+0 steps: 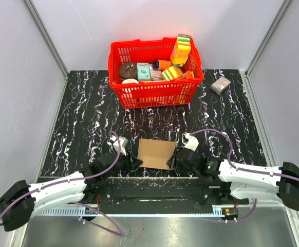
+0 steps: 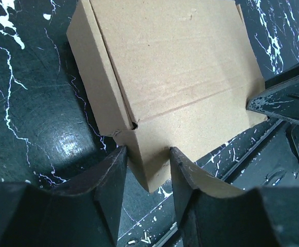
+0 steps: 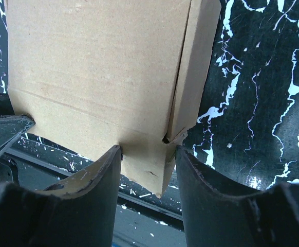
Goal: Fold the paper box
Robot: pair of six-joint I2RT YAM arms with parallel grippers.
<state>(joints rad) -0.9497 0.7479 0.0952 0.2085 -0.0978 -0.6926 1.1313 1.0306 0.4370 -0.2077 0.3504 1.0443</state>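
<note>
The paper box lies flat on the black marbled table, on the near side of the red basket and well apart from it, with an arm at each of its two near corners. The left gripper has its fingers standing half closed around the near left corner. That corner pokes in between them and fills the gap. The right gripper does the same at the near right corner, its gap just as narrow. From here I cannot tell whether either pair is actually squeezing the cardboard or only touching it.

The box is plain brown cardboard with no print. Its broad top panel is smooth, with one straight crease running across it near the grippers. A narrow strip is folded along each side edge, ending in a small notch close to the fingers.

The basket is full of colourful packages. A small grey-pink box sits on the table just right of the basket.
</note>
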